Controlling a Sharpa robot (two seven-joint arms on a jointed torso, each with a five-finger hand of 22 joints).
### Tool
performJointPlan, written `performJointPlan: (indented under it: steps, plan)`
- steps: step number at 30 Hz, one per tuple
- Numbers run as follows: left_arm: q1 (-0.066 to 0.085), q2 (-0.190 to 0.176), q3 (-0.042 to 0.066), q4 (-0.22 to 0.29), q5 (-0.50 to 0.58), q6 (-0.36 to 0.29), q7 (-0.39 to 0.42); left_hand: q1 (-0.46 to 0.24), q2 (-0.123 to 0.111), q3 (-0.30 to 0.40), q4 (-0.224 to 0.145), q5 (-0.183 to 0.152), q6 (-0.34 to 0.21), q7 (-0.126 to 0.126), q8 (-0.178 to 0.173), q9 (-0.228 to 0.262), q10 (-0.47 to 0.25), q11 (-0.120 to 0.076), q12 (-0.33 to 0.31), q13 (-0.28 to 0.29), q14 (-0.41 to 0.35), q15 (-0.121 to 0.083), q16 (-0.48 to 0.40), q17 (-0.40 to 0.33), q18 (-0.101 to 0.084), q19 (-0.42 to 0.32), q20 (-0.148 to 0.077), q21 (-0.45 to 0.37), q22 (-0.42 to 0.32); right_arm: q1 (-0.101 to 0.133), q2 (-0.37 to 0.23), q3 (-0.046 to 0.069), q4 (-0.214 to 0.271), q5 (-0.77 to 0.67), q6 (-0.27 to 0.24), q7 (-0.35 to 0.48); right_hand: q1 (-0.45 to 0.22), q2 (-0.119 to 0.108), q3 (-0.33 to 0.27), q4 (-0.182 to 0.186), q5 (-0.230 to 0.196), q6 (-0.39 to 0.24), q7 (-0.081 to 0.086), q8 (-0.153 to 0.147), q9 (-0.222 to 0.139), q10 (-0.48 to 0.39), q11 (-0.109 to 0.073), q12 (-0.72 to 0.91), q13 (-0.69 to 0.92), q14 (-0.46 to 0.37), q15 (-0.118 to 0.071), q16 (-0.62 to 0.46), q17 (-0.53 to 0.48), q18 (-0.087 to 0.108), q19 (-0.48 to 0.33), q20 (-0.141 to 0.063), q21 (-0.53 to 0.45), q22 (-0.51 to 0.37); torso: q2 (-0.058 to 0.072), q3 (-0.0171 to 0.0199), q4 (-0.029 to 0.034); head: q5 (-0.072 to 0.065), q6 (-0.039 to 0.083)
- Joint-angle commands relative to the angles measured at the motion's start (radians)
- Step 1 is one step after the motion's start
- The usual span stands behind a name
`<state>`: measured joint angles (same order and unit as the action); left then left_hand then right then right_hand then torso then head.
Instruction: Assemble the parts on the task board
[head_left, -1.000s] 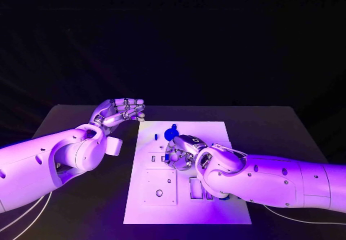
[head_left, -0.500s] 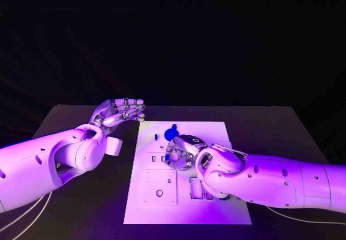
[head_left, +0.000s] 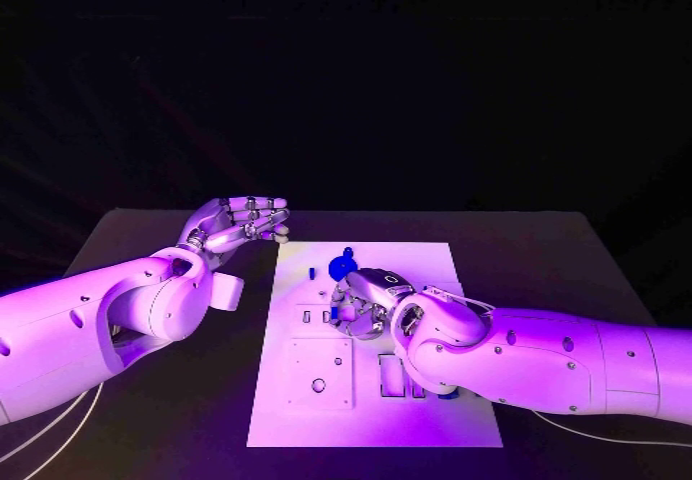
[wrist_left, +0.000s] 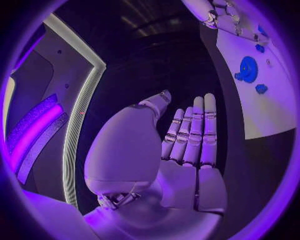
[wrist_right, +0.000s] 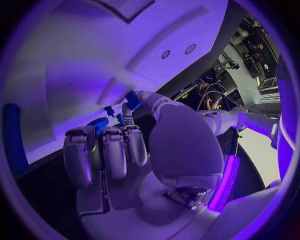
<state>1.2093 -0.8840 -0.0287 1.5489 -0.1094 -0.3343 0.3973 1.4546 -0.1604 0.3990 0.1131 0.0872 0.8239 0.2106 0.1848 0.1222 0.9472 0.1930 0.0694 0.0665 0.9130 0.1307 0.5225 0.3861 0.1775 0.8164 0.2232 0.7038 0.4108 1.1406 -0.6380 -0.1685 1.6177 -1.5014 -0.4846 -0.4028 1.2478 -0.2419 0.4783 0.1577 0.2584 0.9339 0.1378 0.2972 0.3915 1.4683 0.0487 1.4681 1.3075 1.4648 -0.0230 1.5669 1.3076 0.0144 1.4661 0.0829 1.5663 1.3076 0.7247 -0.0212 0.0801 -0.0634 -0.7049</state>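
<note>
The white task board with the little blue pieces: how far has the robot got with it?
Early to midway, I would judge. On the white task board, a round blue part already sits near the far end. The right hand is over the board's middle, fingers curled round a small blue part. The left hand waits beside the board, holding nothing. Several slots nearer the robot look unfilled.

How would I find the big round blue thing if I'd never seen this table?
Look at the white task board in the middle of the black table. Go to its far end, just beyond the right robot hand. The blue disc sits there, much bigger and rounder than the tiny blue bits beside it.
</note>
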Motion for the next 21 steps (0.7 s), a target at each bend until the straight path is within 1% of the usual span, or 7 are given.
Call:
performJointPlan:
  steps: [1,7,9,11,16,19,21]
  plan:
    - [0.0,0.001,0.001,0.001,0.002,0.019,0.003,-0.007,0.001,0.0,-0.005,-0.005,-0.005,0.033,-0.004,-0.001,-0.008,-0.002,-0.002,0.0,-0.007,0.0,0.005,0.001,0.002,-0.006,-0.002,0.005,0.001,-0.001,0.002,0.0,0.001,-0.011,0.01,0.01,-0.001,-0.012,-0.01,0.0,-0.007,-0.013,0.003,-0.009,-0.003,0.004,0.01,-0.01,0.157,0.105,0.01,0.002,0.258,-0.014,0.105,0.007,0.005,0.263,0.0,0.0,0.0001,0.0,0.0]
    - [0.0,0.001,0.001,0.0,0.002,0.019,0.002,-0.009,0.002,-0.001,-0.005,-0.005,-0.006,0.033,-0.004,-0.001,-0.009,-0.002,-0.002,0.0,-0.008,0.0,0.006,0.001,0.003,-0.009,-0.001,0.009,0.003,-0.001,0.003,0.0,0.001,-0.007,0.009,0.014,-0.007,-0.02,-0.028,0.003,-0.014,-0.03,0.009,-0.018,-0.008,-0.007,0.016,-0.02,0.147,0.104,0.016,0.001,0.255,-0.014,0.105,0.013,0.005,0.263,0.0,-0.0002,0.0,0.001,0.0]
    - [0.0,0.001,0.001,0.0,0.002,0.02,0.001,-0.009,0.002,-0.001,-0.005,-0.005,-0.006,0.033,-0.004,-0.001,-0.009,-0.002,-0.002,0.0,-0.008,0.0,0.006,0.001,0.003,-0.009,-0.001,0.009,0.003,-0.001,0.004,0.0,0.001,-0.006,0.009,0.015,-0.018,-0.027,-0.055,0.011,-0.002,-0.036,0.011,-0.021,-0.01,-0.009,0.018,-0.022,0.146,0.104,0.018,0.001,0.254,-0.014,0.105,0.016,0.005,0.263,0.0,0.0001,0.0,0.001,-0.001]
    - [0.0,0.001,0.0,0.0,0.002,0.02,0.001,-0.009,0.002,-0.001,-0.005,-0.005,-0.006,0.033,-0.004,-0.001,-0.009,-0.002,-0.002,0.0,-0.008,0.0,0.006,0.001,0.003,-0.009,-0.001,0.009,0.003,-0.001,0.004,0.0,0.001,-0.006,0.01,0.016,-0.02,-0.027,-0.093,0.02,-0.02,-0.039,0.011,-0.021,-0.01,-0.015,0.019,-0.029,0.14,0.103,0.019,0.0,0.252,-0.014,0.105,0.018,0.005,0.263,0.0,0.0001,0.0,0.0,-0.001]
    - [0.0,0.0,0.0,-0.001,0.002,0.021,-0.001,-0.009,0.002,-0.001,-0.005,-0.005,-0.006,0.033,-0.004,-0.001,-0.009,-0.002,-0.002,0.0,-0.008,0.0,0.006,0.001,0.003,-0.009,-0.001,0.009,0.003,-0.001,0.003,0.0,0.002,-0.005,0.004,0.017,-0.003,-0.012,-0.166,0.039,-0.048,-0.047,0.012,-0.021,-0.013,-0.024,0.02,-0.038,0.131,0.103,0.02,0.0,0.252,-0.014,0.105,0.019,0.005,0.263,0.0,0.0001,-0.0004,0.0,-0.001]
    - [0.0,0.0,0.0,-0.001,0.002,0.021,-0.003,-0.009,0.003,-0.001,-0.004,-0.005,-0.006,0.033,-0.004,-0.001,-0.01,-0.002,-0.002,0.0,-0.009,0.0,0.007,0.001,0.003,-0.01,-0.001,0.01,0.003,-0.001,0.0,0.0,0.005,-0.006,-0.025,0.026,0.029,0.007,-0.256,0.072,-0.078,-0.065,0.017,-0.028,-0.018,-0.036,0.025,-0.05,0.12,0.103,0.025,0.0,0.25,-0.014,0.105,0.023,0.005,0.263,0.0,0.0002,-0.0006,0.001,-0.002]
    - [0.0,0.001,0.0,-0.003,-0.003,0.023,-0.011,-0.009,0.003,-0.001,-0.004,-0.005,-0.006,0.033,-0.004,-0.001,-0.01,-0.002,-0.002,0.0,-0.009,0.0,0.007,0.001,0.003,-0.01,-0.001,0.01,0.003,-0.001,-0.004,0.0,0.01,-0.006,-0.057,0.039,0.067,0.014,-0.361,0.124,-0.109,-0.095,0.027,-0.04,-0.028,-0.063,0.033,-0.076,0.093,0.103,0.031,-0.001,0.249,-0.014,0.105,0.028,0.005,0.263,0.0,0.0006,-0.0003,0.001,-0.001]
